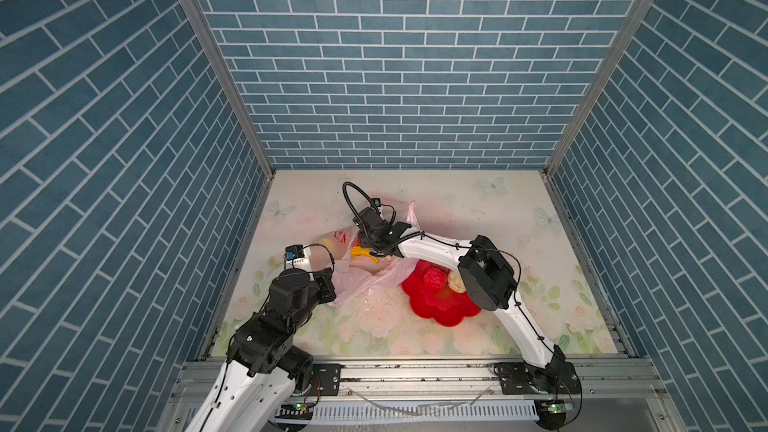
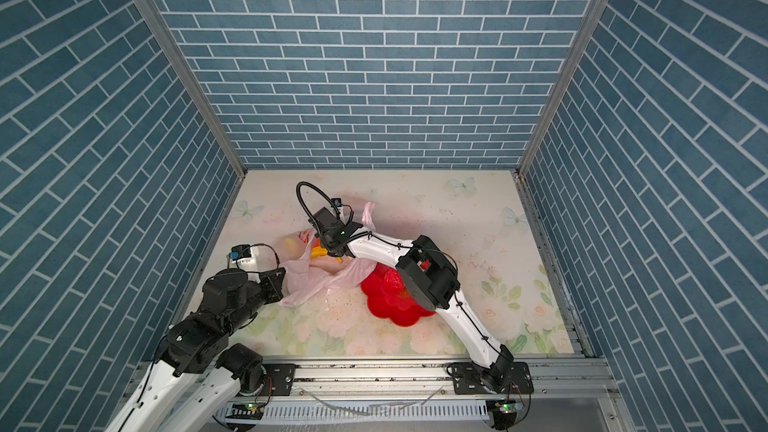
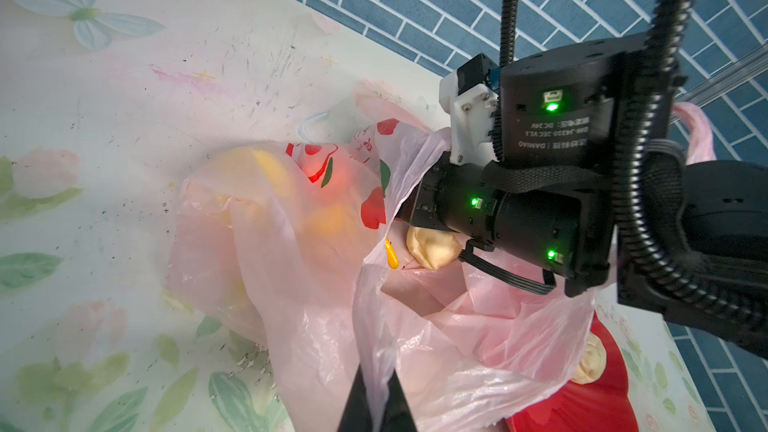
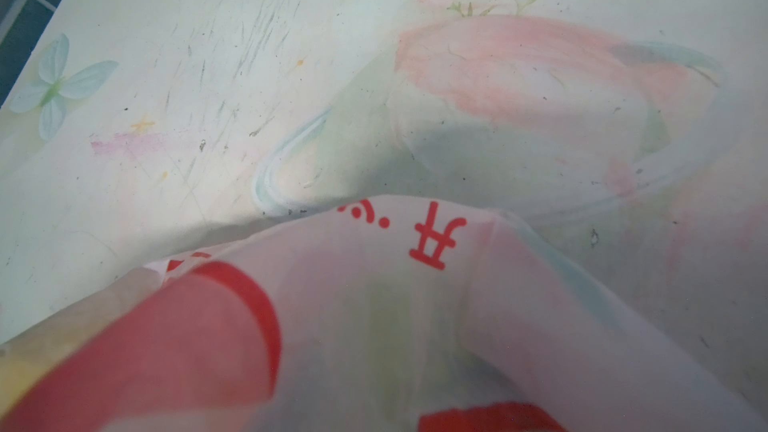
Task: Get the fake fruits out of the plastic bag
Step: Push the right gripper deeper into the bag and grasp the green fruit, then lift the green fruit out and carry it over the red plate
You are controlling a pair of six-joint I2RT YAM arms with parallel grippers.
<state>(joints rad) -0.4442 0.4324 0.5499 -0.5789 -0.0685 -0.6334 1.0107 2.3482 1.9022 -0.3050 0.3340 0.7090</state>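
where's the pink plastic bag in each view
In a top view: pink plastic bag lower part, just left of centre.
In a top view: much the same place, further left.
Left wrist: fills the lower middle.
Right wrist: close to the lens, across the bottom.
Shared landmark: pale blue butterfly print.

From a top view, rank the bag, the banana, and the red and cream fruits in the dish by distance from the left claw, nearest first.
1. bag: pinched in the shut left claw.
2. banana: in the bag's mouth, just beyond the claw.
3. red fruit: in the dish, on the side toward the bag.
4. cream fruit: farther right in the dish, beside the red fruit.
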